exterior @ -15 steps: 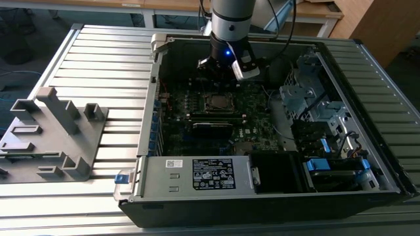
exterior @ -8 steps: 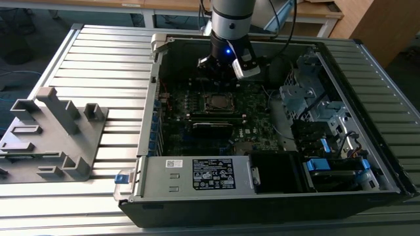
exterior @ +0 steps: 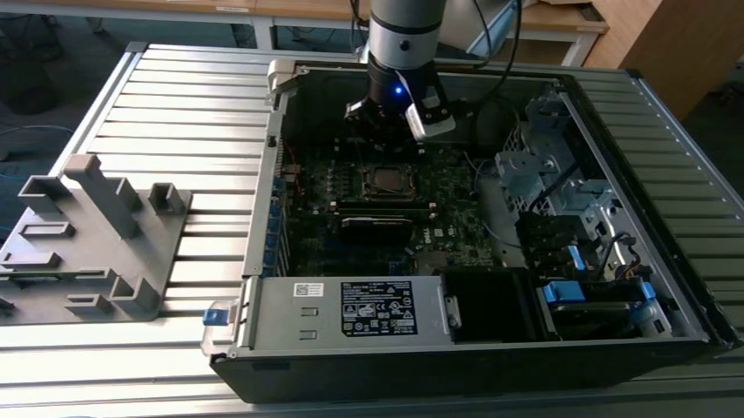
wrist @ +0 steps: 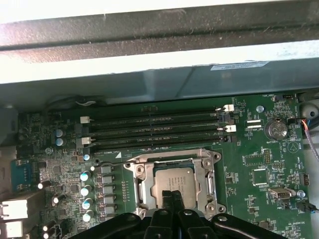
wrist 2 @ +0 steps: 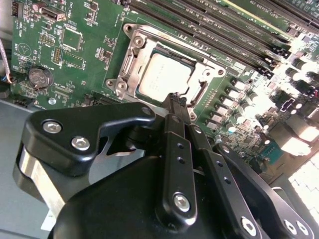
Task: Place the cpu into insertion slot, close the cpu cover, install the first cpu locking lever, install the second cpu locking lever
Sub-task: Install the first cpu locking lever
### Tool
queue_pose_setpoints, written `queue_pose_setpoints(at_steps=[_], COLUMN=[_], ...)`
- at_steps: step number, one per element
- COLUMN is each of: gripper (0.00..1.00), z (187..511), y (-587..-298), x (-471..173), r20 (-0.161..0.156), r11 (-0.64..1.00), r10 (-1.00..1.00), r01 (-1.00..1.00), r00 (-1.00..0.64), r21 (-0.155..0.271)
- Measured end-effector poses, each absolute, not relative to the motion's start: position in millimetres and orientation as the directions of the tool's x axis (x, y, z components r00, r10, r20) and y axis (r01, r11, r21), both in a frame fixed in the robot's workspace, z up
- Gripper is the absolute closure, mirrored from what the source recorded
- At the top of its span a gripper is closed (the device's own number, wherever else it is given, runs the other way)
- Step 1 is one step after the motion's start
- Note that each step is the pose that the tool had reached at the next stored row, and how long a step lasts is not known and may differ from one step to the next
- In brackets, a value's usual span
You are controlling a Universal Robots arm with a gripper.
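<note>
The cpu is a grey square chip lying flat in the insertion slot on the green motherboard; it also appears in the first wrist view and the exterior view. The silvery cpu cover lies down around the chip like a frame. My gripper hangs just above the edge of the socket with its two black fingers pressed together and nothing between them. In the exterior view the gripper sits inside the open case, behind the socket. I cannot tell how the locking levers stand.
The motherboard lies in an open computer case. Memory slots run beside the socket, near a case wall. A black module, a labelled power supply and a drive cage surround it. A grey fixture stands at the exterior view's left.
</note>
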State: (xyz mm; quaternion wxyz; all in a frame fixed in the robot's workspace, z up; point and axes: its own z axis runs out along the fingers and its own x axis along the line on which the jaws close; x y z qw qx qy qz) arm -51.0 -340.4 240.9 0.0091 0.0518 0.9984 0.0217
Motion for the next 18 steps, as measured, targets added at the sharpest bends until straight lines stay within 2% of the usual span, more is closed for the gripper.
queue_pose_setpoints(at_steps=[18], gripper=[0.89], z=[242.0], y=[-340.3], x=[-60.9], r20=[-0.016], r11=[0.994], r10=[0.104], r01=[0.103], r00=[-0.994], r21=[0.044])
